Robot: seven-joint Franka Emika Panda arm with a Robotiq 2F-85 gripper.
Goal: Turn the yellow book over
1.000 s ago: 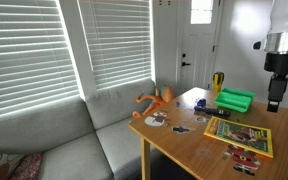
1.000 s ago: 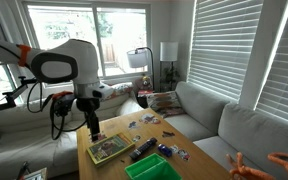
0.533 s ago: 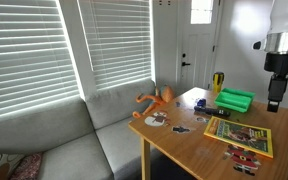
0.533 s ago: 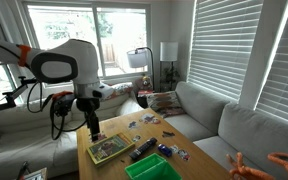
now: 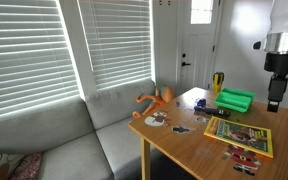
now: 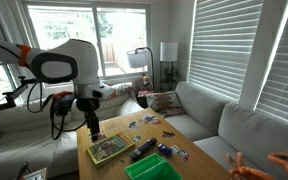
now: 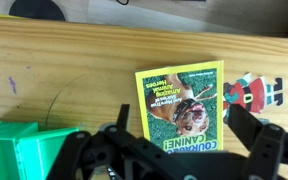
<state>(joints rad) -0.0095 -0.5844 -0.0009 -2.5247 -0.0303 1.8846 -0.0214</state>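
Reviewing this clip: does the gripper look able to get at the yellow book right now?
Probably yes. The gripper hangs open above the yellow book, whose cover is bare; the green tray and red figure lie off to its sides.

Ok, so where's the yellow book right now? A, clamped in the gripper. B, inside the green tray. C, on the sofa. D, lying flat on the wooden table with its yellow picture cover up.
D: in the wrist view the yellow book lies flat on the table, picture cover up, while the gripper hangs open above it and the green tray sits apart from it.
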